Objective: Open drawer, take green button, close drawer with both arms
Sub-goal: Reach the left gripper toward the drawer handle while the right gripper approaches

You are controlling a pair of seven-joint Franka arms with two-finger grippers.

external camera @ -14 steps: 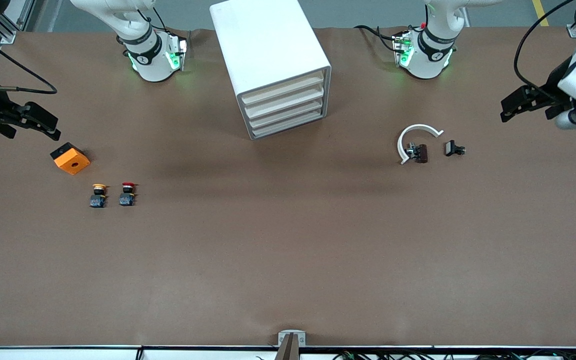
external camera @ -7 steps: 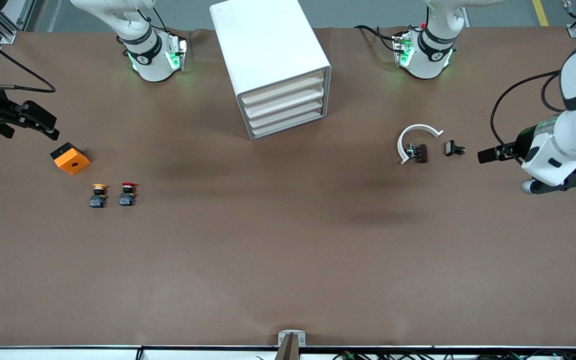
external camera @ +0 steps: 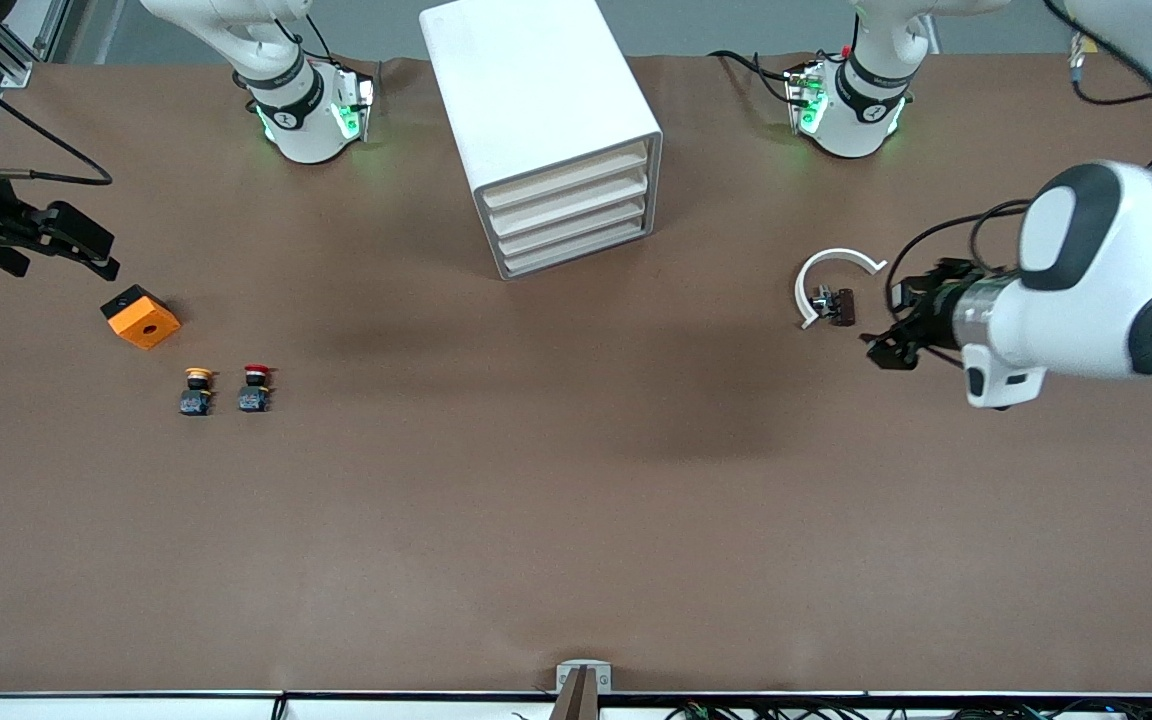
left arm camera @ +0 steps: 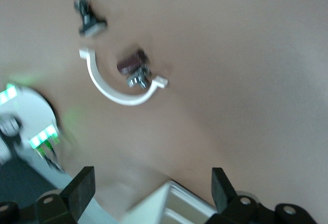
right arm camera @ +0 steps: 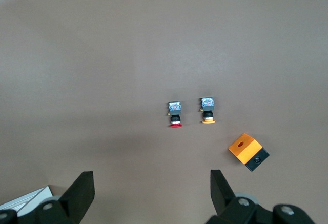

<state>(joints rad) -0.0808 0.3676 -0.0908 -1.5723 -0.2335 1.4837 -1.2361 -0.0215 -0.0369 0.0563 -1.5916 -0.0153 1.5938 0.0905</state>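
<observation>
White cabinet [external camera: 536, 90] stands between the arms' bases, its four drawers [external camera: 568, 215] closed; left gripper [external camera: 908, 315] and right gripper [external camera: 96, 250] hang spread above the table [external camera: 576, 500] ends.

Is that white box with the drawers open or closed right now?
Closed. All four cream drawer fronts of the white drawer cabinet sit flush in its frame in the front view; none is pulled out.

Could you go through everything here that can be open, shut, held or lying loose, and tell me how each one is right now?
White four-drawer cabinet: all drawers shut.
Yellow-capped push-button: loose on the table, untouched.
Red-capped push-button: loose beside the yellow one.
Orange square block with a hole: loose on the table.
White curved plastic clip: lying on the table.
Left gripper: open, holding nothing, over the table beside the clip.
Right gripper: open, holding nothing, above the orange block.
</observation>
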